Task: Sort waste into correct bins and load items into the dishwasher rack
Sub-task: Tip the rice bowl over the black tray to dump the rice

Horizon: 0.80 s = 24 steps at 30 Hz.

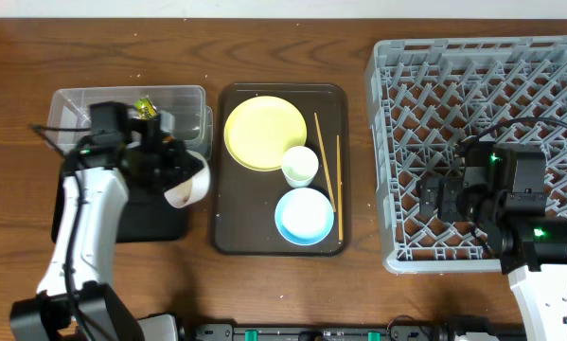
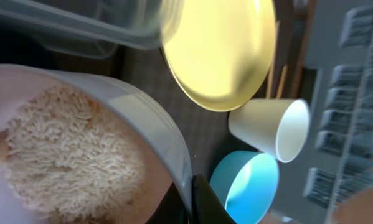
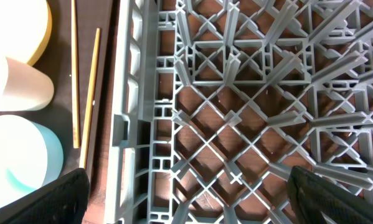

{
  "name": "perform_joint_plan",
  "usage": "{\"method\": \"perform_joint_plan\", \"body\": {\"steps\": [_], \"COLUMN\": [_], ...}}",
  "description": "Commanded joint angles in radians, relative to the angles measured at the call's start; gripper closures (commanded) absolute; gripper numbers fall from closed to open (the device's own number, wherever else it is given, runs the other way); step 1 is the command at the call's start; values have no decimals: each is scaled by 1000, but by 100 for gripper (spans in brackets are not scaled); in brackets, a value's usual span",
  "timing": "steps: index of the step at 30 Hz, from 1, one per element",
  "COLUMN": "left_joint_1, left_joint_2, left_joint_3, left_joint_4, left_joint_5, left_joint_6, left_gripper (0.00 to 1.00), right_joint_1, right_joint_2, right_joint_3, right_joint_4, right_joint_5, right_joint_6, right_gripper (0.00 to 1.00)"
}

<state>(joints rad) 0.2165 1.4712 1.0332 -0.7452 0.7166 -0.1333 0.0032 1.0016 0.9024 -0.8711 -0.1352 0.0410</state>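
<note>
My left gripper (image 1: 176, 169) is shut on the rim of the white bowl (image 1: 188, 185) and holds it tilted over the black tray (image 1: 158, 224). In the left wrist view the jaws (image 2: 195, 200) pinch the bowl's rim (image 2: 164, 134), and the rice-like scraps (image 2: 61, 155) lie inside it. The snack wrapper (image 1: 146, 107) lies in the clear tub (image 1: 75, 102). The yellow plate (image 1: 264, 133), white cup (image 1: 300, 166), blue bowl (image 1: 305, 215) and two chopsticks (image 1: 323, 161) sit on the brown serving tray. My right gripper (image 1: 434, 199) is open and empty above the grey rack (image 1: 482, 85), near its left side (image 3: 192, 199).
The brown serving tray (image 1: 250, 213) lies between the bins and the rack. The rack's left wall (image 3: 130, 124) runs beside the chopsticks (image 3: 74, 74). The clear tub's edge (image 2: 80, 25) is just above the held bowl. Bare wood table lies along the far edge.
</note>
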Motion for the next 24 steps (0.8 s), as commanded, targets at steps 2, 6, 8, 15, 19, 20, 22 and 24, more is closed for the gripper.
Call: {"method": "perform_joint_plan", "body": {"steps": [2,6,8,15,19,20,22,24], "left_joint_1": [104,179,215,328,372,381,400,419], "left_joint_2": [74,143,182,306,335,335,335,335], "left_joint_3": [2,2,2,2,2,2,3,3], "left_joint_4": [-5,-5,-6,-5,-6,-5,-6,-6], "left_joint_5": [241,359,431,724,778,792,843,856], "left_joint_6": [116,130,130,130,130,129,129,110], "left_gripper": [94,94,94,94,94,94,94,94], "right_joint_1": [10,10,10,10,10,10,10,10], "right_joint_2": [0,0,0,0,0,0,0,0], "right_joint_3": [19,19,19,19,19,19,19,19], "right_joint_4": [-1,-5,-6,-6,-6,-5,-5,-5], "right_joint_5": [-4,-4,-4,-4,-4,-4,-4,-4], "right_joint_6": [7,7,7,6,7,7,6,6], "right_gripper": [1,1,1,1,1,1,1,1]}}
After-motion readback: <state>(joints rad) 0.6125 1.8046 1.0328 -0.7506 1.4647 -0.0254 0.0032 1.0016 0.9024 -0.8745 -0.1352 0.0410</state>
